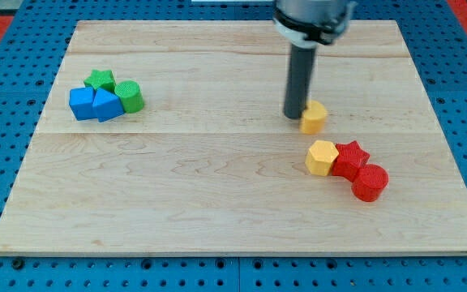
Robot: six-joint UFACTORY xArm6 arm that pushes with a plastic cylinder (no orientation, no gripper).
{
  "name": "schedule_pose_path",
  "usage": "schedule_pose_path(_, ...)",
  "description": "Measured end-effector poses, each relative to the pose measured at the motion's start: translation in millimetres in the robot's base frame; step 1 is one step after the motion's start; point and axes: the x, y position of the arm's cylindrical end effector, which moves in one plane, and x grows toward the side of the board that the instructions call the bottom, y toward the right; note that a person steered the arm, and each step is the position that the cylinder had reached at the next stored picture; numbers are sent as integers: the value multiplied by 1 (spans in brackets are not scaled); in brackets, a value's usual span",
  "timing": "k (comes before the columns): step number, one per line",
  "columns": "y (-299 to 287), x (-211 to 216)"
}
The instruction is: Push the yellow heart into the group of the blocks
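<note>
Rod's upper end in view, joined to grey end of arm; arm cut off by view's top edge. My tip [295,118] touches the yellow heart [314,118], covering the heart's left edge, so heart shape barely readable. Left of the heart, far off: green star [100,79] partly hidden behind two blue blocks [94,105], their shapes unclear. Below the heart: red star [350,157] overlapped by yellow hexagon [321,158] and red cylinder [370,182].
</note>
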Motion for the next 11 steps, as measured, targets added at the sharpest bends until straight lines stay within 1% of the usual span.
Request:
schedule_pose_path(2,42,-68)
schedule_pose_path(3,59,-43)
schedule_pose_path(4,54,-4)
schedule_pose_path(5,54,46)
schedule_pose_path(6,58,33)
schedule_pose_path(7,75,-66)
schedule_pose_path(8,-23,-128)
schedule_pose_path(9,-147,-165)
schedule_pose_path(10,-262,-158)
schedule_pose_path(11,-338,-126)
